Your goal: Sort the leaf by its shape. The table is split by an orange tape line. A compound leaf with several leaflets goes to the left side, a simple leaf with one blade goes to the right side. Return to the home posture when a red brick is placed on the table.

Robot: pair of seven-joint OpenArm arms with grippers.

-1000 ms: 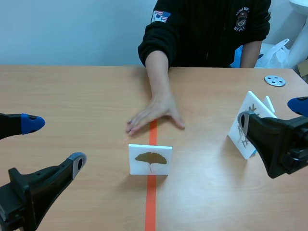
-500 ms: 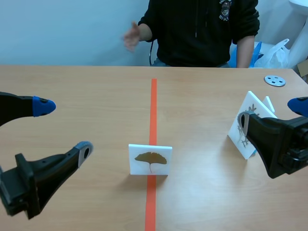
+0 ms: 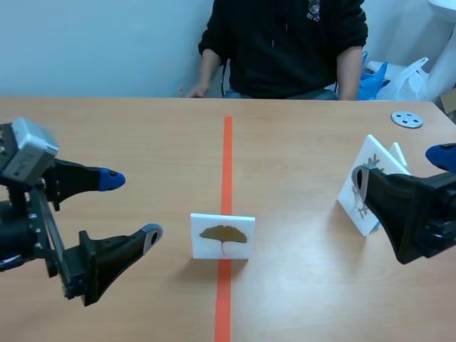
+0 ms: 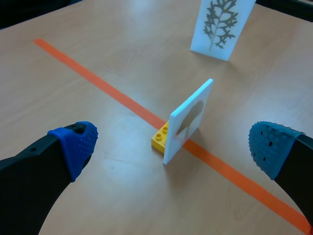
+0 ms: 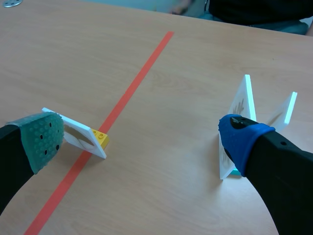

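Note:
A white card with a single fan-shaped brown leaf (image 3: 222,236) stands upright on the orange tape line, held by a small yellow brick (image 4: 162,139). My left gripper (image 3: 128,206) is open to the card's left, a short gap away. In the left wrist view the card (image 4: 188,122) stands edge-on ahead of the open gripper (image 4: 173,144), in line with the gap. My right gripper (image 3: 401,167) is open at the right edge, next to a leaning card with a many-lobed leaf (image 3: 367,187). In the right wrist view the fan-leaf card (image 5: 73,134) lies by the green pad.
A person in a black top (image 3: 285,43) sits across the table, one hand (image 3: 192,91) at the far edge. White cards (image 5: 239,112) lean together on the right side. A metal disc (image 3: 407,119) lies at the far right. A plastic bag (image 3: 413,75) is behind the table.
The person's hand lifted off the tape line and drew back to the far edge. My left arm swung inward toward the fan-leaf card. The right arm has not moved.

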